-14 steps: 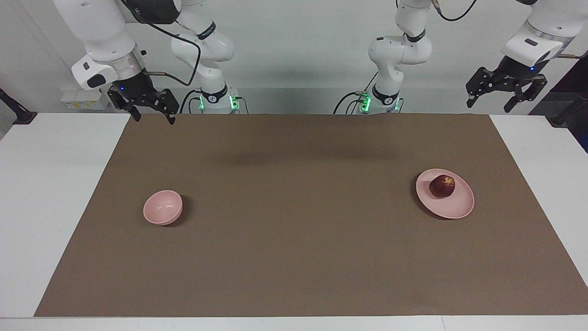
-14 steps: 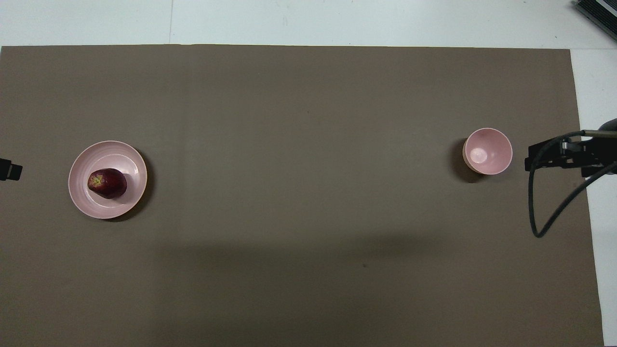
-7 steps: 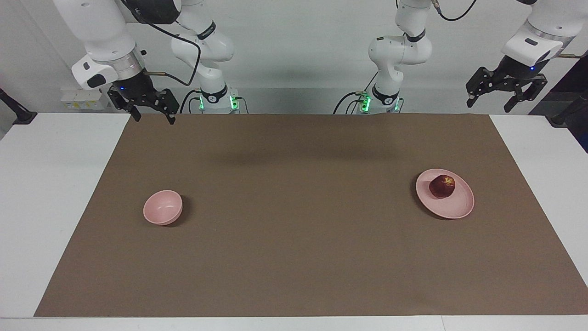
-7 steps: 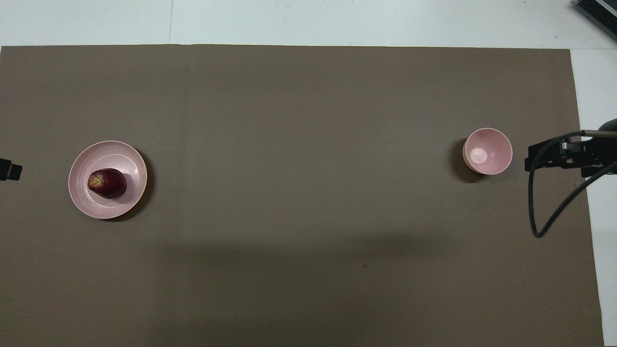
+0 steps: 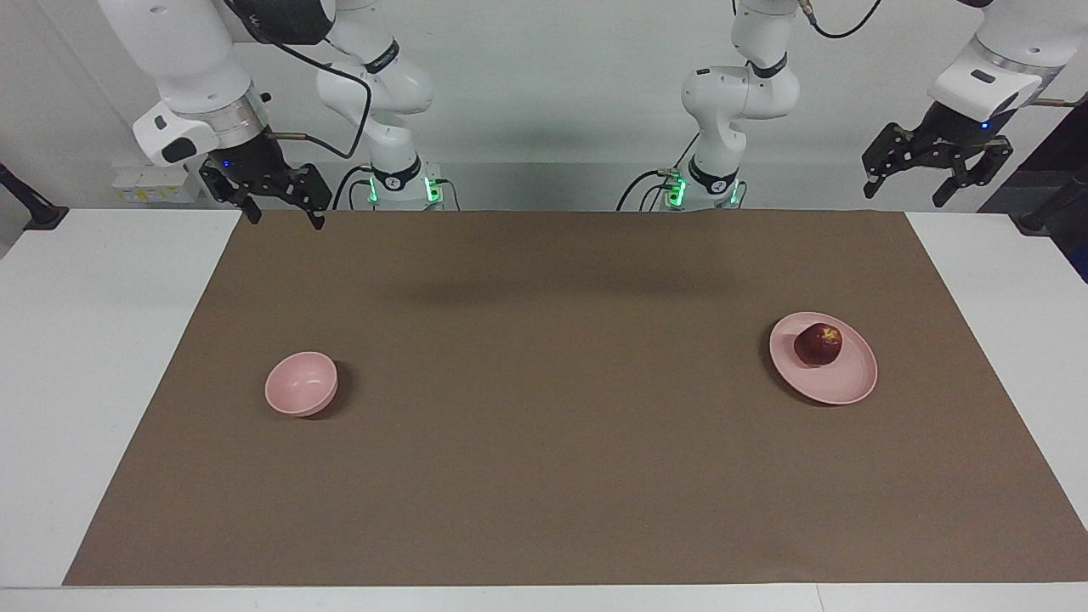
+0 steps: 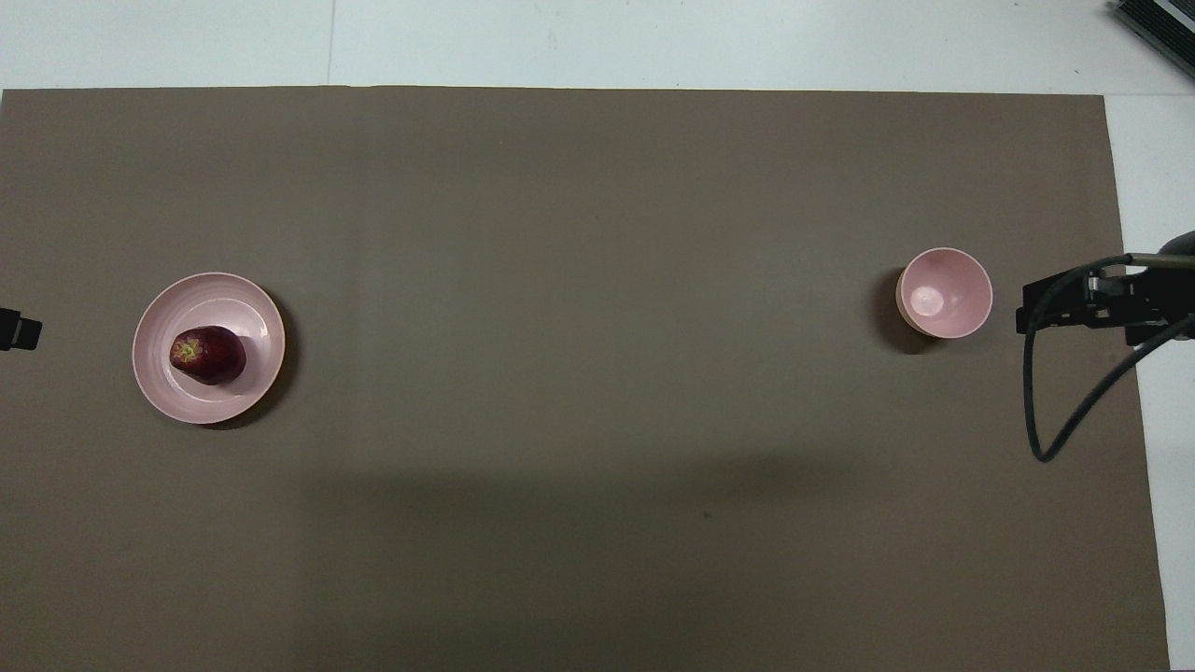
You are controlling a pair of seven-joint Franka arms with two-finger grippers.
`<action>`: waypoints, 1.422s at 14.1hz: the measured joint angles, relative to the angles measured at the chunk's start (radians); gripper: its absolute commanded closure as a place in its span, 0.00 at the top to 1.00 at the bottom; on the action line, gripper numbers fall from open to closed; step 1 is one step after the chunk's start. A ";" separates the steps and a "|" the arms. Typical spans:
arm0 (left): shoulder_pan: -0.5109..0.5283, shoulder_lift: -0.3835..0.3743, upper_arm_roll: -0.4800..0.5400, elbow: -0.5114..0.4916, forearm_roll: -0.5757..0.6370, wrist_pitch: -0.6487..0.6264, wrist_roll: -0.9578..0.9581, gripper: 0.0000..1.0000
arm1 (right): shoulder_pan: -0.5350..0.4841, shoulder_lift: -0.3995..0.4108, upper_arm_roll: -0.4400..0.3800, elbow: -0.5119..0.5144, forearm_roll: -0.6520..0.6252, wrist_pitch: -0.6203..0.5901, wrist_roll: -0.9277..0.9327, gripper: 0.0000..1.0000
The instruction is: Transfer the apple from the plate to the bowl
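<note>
The dark red apple (image 5: 818, 344) (image 6: 207, 355) lies on the flat pale pink plate (image 5: 841, 387) (image 6: 238, 299) toward the left arm's end of the table. The small deep pink bowl (image 5: 301, 383) (image 6: 944, 292) stands empty toward the right arm's end. My left gripper (image 5: 905, 197) is open and empty, raised at the mat's left end, about level with the plate; only its tip shows in the overhead view (image 6: 19, 332). My right gripper (image 5: 287, 221) (image 6: 1032, 313) is open and empty, raised over the mat's right end, about level with the bowl. Both arms wait.
A brown mat (image 5: 544, 476) (image 6: 597, 523) covers most of the white table (image 5: 102, 357). A black cable (image 6: 1055, 411) hangs from the right arm. The two arm bases (image 5: 395, 183) (image 5: 705, 183) stand at the robots' edge.
</note>
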 measured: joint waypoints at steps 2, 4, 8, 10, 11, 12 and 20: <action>0.000 0.000 -0.001 0.000 0.000 0.000 0.000 1.00 | 0.000 0.000 0.000 0.000 0.000 0.000 0.000 1.00; 0.000 0.000 -0.002 0.000 0.000 0.002 0.000 1.00 | 0.001 0.000 0.000 0.000 0.001 0.000 0.000 1.00; -0.001 0.000 -0.003 -0.009 -0.001 0.046 0.001 1.00 | 0.022 0.000 0.001 -0.003 0.045 0.000 0.066 1.00; -0.001 0.001 -0.003 -0.031 -0.001 0.067 0.001 1.00 | 0.023 0.000 0.001 -0.018 0.098 0.000 0.159 1.00; -0.001 0.001 -0.003 -0.048 -0.001 0.084 0.001 1.00 | 0.024 0.000 0.001 -0.029 0.127 0.000 0.215 1.00; -0.001 0.002 -0.002 -0.071 -0.001 0.108 0.002 1.00 | 0.026 0.000 0.001 -0.040 0.154 0.000 0.273 1.00; 0.020 0.007 0.015 -0.345 -0.001 0.404 0.090 1.00 | 0.131 0.017 0.004 -0.186 0.423 0.128 0.716 1.00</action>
